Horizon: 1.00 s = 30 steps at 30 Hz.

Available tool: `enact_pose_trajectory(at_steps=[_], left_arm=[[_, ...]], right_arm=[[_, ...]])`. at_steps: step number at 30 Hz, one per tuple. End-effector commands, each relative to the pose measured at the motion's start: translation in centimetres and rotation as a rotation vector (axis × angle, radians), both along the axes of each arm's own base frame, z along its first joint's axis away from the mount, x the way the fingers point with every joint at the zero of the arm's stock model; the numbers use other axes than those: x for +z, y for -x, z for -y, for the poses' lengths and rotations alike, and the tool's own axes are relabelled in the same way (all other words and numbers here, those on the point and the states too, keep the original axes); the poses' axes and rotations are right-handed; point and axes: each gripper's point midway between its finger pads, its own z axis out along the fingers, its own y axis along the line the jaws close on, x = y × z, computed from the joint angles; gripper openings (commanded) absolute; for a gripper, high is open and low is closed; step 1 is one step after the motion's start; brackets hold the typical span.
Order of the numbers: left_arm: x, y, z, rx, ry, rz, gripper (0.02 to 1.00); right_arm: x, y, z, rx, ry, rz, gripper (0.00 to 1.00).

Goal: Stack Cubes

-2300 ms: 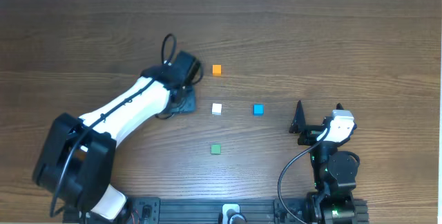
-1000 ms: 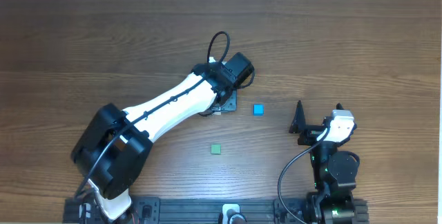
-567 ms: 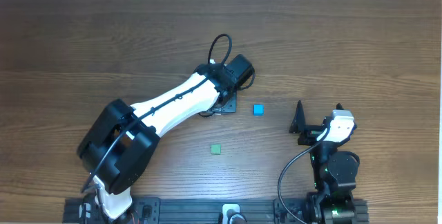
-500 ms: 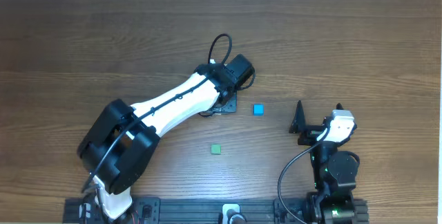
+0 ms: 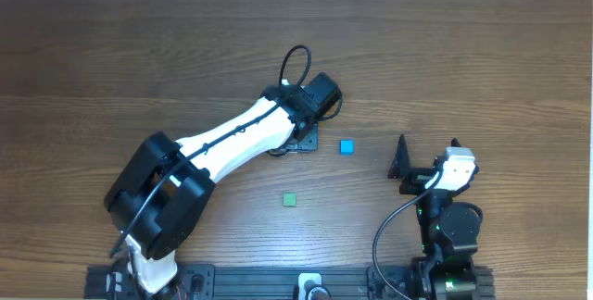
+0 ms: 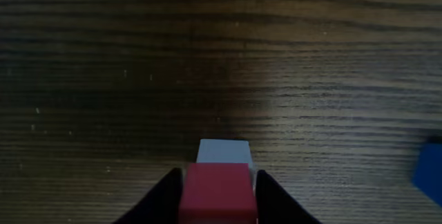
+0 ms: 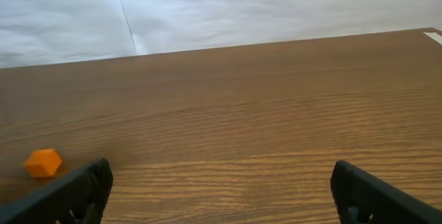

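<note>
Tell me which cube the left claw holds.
The red cube, between the fingers of the left claw, by the white cube; the blue cube and green cube lie free.

Bench [image 5: 463,41]: dark brown wood, grain running across the top view, bare over most of its surface.

Directly on it:
- blue cube [image 5: 346,146], near the middle, flat on the wood, nothing touching it; also at the edge of the left wrist view [image 6: 429,172].
- green cube [image 5: 289,200], closer to the arm bases, well apart from the blue one, standing alone.
- white cube [image 6: 223,151], flat on the wood; red cube [image 6: 217,191] hides its near part.
- orange cube [image 7: 43,162], alone on open wood, one corner turned toward the right wrist camera.
</note>
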Motion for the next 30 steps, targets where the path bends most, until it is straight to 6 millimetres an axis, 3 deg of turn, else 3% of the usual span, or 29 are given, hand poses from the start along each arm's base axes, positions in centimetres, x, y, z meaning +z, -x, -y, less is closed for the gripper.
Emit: enact_pose_trajectory(at_steps=[1, 4, 5, 8, 11, 15, 19, 23, 30], left_arm=[[-0.5, 0.1, 0.3, 0.006, 0.0, -0.011, 0.406], [-0.5, 0.1, 0.3, 0.006, 0.0, -0.011, 0.463], [-0.4, 0.0, 0.3, 0.006, 0.002, -0.009, 0.595], [0.3, -0.6, 0.4, 0.014, 0.023, 0.013, 0.72], [2.8, -3.3, 1.2, 0.031, 0.072, 0.077, 0.779], [4.8, -7.3, 1.3, 0.044, 0.098, 0.134, 0.805], [3.9, -10.1, 0.7, 0.059, 0.085, 0.136, 0.801], [2.2, -11.3, 0.3, 0.063, 0.066, 0.114, 0.783], [-0.3, -11.2, 0.2, 0.059, 0.038, 0.076, 0.739]], right_arm=[[-0.2, 0.0, 0.1, -0.001, 0.0, -0.002, 0.991], [-0.2, 0.0, 0.1, -0.001, 0.001, -0.002, 0.991], [-0.2, 0.0, 0.1, -0.001, 0.001, -0.002, 0.993], [-0.2, 0.0, 0.1, -0.001, 0.001, -0.002, 0.993], [-0.2, 0.0, 0.1, -0.001, 0.0, -0.002, 0.993], [-0.2, 0.0, 0.1, -0.001, 0.0, -0.002, 0.991], [-0.2, 0.0, 0.1, -0.001, 0.0, -0.002, 0.993], [-0.2, 0.0, 0.1, -0.001, 0.001, -0.002, 0.993], [-0.2, 0.0, 0.1, -0.001, 0.001, -0.002, 0.993]])
